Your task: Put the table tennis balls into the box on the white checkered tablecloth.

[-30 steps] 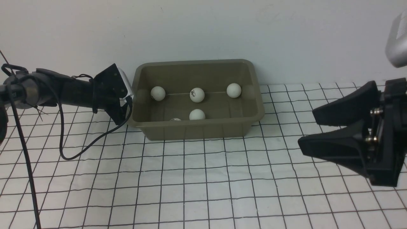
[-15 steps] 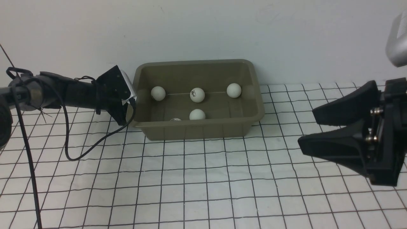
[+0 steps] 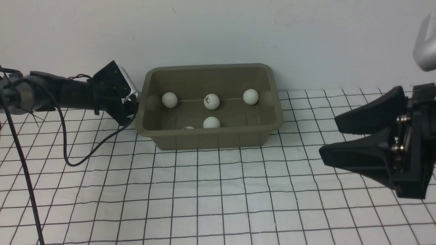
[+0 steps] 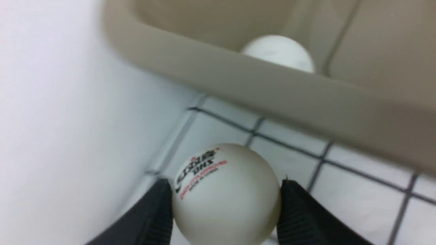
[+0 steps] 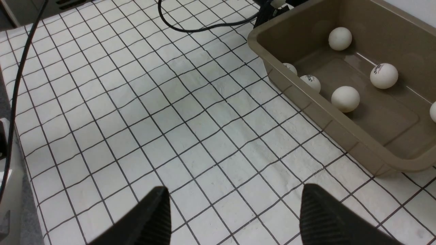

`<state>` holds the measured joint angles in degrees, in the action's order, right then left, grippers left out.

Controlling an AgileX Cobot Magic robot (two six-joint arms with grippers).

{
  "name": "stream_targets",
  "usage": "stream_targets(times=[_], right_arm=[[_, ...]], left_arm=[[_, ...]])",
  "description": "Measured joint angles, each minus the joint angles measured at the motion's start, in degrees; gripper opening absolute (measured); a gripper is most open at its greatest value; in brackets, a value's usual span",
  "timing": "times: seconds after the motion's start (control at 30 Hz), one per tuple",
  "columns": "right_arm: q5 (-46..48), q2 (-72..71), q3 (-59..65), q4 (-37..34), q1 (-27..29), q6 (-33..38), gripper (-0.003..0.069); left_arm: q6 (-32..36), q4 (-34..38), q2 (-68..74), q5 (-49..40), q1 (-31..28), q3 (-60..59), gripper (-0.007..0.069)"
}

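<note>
The olive-grey box (image 3: 207,140) stands on the white checkered tablecloth (image 3: 218,190) against the back wall. Several table tennis balls lie inside it, among them ones at the back (image 3: 169,99) (image 3: 211,101) (image 3: 250,96) and one near the front wall (image 3: 211,122). My left gripper (image 3: 133,102) hangs just outside the box's left wall. In the left wrist view it (image 4: 225,185) is shut on a printed white ball (image 4: 226,197), a little above the cloth and beside the box rim (image 4: 272,88). My right gripper (image 3: 328,136) (image 5: 234,190) stands open and empty at the right.
A black cable (image 3: 85,153) loops from the left arm down over the cloth. The white wall runs right behind the box. A pale grey object (image 3: 425,41) hangs at the upper right. The cloth's edge (image 5: 20,146) shows in the right wrist view.
The left wrist has risen a little and drawn back to the left. The balls in the box and the right arm have not moved.
</note>
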<state>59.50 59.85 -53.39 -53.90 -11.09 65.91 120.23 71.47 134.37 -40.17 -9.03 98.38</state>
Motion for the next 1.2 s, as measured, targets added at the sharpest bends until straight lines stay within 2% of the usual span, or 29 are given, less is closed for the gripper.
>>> stream_targets(times=[0.17, 0.37, 0.47, 0.63, 0.73, 0.87, 0.93, 1.0, 1.2], right_arm=[[0.0, 0.0, 0.0, -0.04, 0.0, 0.0, 0.0461], [-0.05, 0.0, 0.0, -0.13, 0.0, -0.02, 0.0461], [-0.1, 0.0, 0.0, -0.18, 0.0, -0.02, 0.0461], [-0.05, 0.0, 0.0, -0.18, 0.0, -0.02, 0.0461], [0.01, 0.0, 0.0, -0.18, 0.0, -0.02, 0.0461], [-0.49, 0.0, 0.0, -0.18, 0.0, 0.37, 0.0461], [-1.48, 0.0, 0.0, -0.18, 0.0, 0.76, 0.0461], [-3.11, -0.14, 0.0, -0.13, 0.0, 1.03, 0.0461], [-12.5, -3.06, 0.0, 2.93, 0.0, 1.07, 0.0461]], left_arm=[[-2.45, -0.09, -2.98, -2.02, -1.47, 0.0, 0.0352], [-2.14, 6.24, -5.31, -18.73, -1.02, 0.0, 0.0352], [-1.77, 7.3, -5.38, -22.1, 0.06, 0.0, 0.0352], [-2.36, 2.2, -5.38, -21.61, 2.02, 0.0, 0.0352], [-2.72, -4.07, -5.38, -20.21, 4.75, 0.0, 0.0352], [-4.19, -4.0, -5.54, -20.04, 6.32, 0.0, 0.0388], [-7.87, -2.97, -6.71, -18.75, 6.45, 0.0, 0.0445], [-11.58, -3.26, -9.06, -15.78, 6.2, 0.0, 0.047], [-21.14, -10.02, -17.58, -6.87, 5.02, 0.0, 0.0456]])
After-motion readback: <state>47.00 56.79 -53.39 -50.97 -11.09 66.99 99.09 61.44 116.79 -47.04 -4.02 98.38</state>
